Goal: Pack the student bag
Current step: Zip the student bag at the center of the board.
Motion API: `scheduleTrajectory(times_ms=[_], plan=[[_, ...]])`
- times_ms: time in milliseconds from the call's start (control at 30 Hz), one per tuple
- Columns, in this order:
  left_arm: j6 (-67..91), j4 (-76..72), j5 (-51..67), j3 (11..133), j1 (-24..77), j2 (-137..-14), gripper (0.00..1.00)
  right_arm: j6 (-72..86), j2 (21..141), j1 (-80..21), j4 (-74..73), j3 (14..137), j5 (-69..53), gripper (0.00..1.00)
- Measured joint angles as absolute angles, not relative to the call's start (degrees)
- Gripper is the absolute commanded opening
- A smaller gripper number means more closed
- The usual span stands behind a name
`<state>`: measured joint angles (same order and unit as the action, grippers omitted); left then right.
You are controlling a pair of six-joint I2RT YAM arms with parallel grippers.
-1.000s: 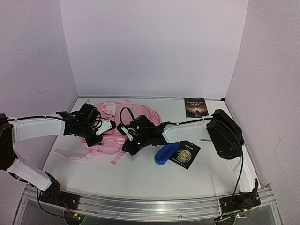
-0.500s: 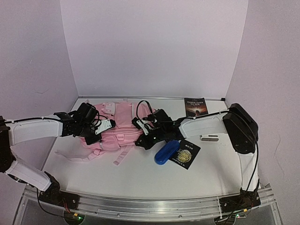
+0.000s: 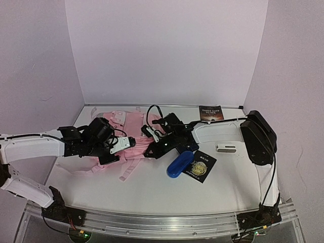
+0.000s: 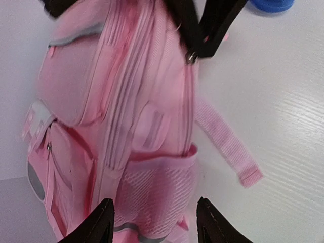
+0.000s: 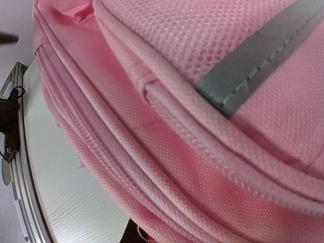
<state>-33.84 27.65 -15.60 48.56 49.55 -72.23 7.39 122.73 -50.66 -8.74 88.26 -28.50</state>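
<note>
The student bag [image 3: 130, 127], pink and soft, lies on its side left of the table's middle; its straps trail toward the near edge. My left gripper [image 3: 130, 142] hovers at its near side, open, and in the left wrist view the left gripper [image 4: 158, 223] has its fingers on either side of the mesh side pocket [image 4: 159, 190] without touching it. My right gripper [image 3: 151, 151] is shut on the bag's edge by a zip line; in the left wrist view the right gripper [image 4: 192, 54] has its black fingers pinched together there. Pink fabric [image 5: 202, 126] fills the right wrist view.
A blue case [image 3: 179, 164] and a dark booklet with a gold emblem [image 3: 201, 166] lie right of the bag. A dark book [image 3: 211, 115] sits at the back right. A small white object [image 3: 226, 148] lies beside the right arm. Walls enclose three sides.
The right gripper has taken hold of the bag's edge. The left gripper has let go of the bag, opened, and shifted toward the bag's near side.
</note>
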Motion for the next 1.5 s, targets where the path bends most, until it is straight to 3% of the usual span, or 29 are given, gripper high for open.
scheduleTrajectory(times_ms=[400,700,800,867,1233,1267,1400,1500], plan=[[-33.5,19.3,-15.2,46.9,54.5,-81.4,0.51,13.5,123.8,-51.7,-9.5,91.4,-32.6,0.00],[-37.9,13.0,-20.8,46.4,54.1,-88.3,0.09,15.3,123.8,-51.7,-9.2,90.7,-33.1,0.00],[-38.0,12.6,-21.0,46.4,53.2,-88.3,0.01,14.9,123.8,-51.5,-7.4,89.0,-33.5,0.00],[-38.1,12.5,-20.4,46.1,52.7,-87.9,0.00,14.1,123.1,-50.9,-5.3,86.8,-34.0,0.00],[-38.9,18.7,-20.5,42.0,43.5,-77.9,0.01,5.7,115.4,-40.3,-5.2,78.2,-36.9,0.00],[-39.1,18.9,-20.7,41.8,42.7,-77.5,0.05,5.0,115.2,-39.6,-5.1,78.2,-37.0,0.00],[-39.0,20.1,-21.2,42.1,42.7,-77.1,0.39,4.6,115.2,-39.9,-5.6,78.3,-37.6,0.00],[-37.5,23.8,-22.0,42.7,44.9,-75.9,0.52,5.6,115.4,-41.5,-7.2,79.0,-37.2,0.00]])
